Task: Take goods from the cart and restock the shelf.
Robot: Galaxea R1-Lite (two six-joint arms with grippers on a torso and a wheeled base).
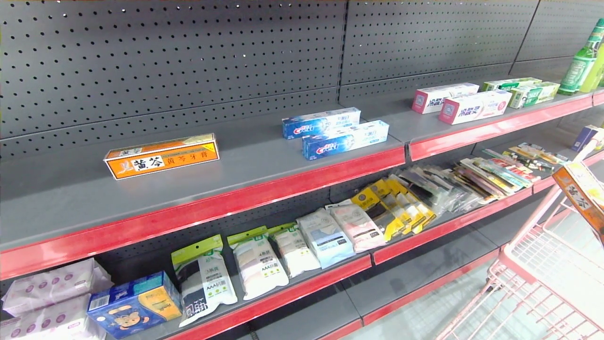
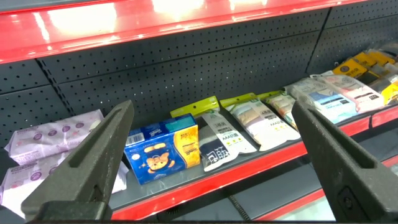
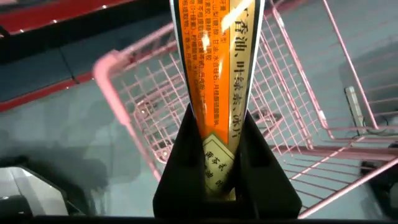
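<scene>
Right gripper (image 3: 214, 180) clamps a long orange cardboard box (image 3: 214, 74), pink wire cart (image 3: 137, 118) just beyond it, while left gripper (image 2: 211, 106) gapes wide, blue cardboard carton (image 2: 161, 152) ahead.

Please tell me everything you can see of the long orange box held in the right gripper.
The long orange cardboard box is a slim carton with a yellow band and dark print along its sides, and it looks undamaged. The right gripper is shut on one end of it, with a black finger pressed on each side. The rest sticks out free above the pink wire cart. In the head view it hangs tilted by the cart's edge; whether they touch is unclear.
</scene>
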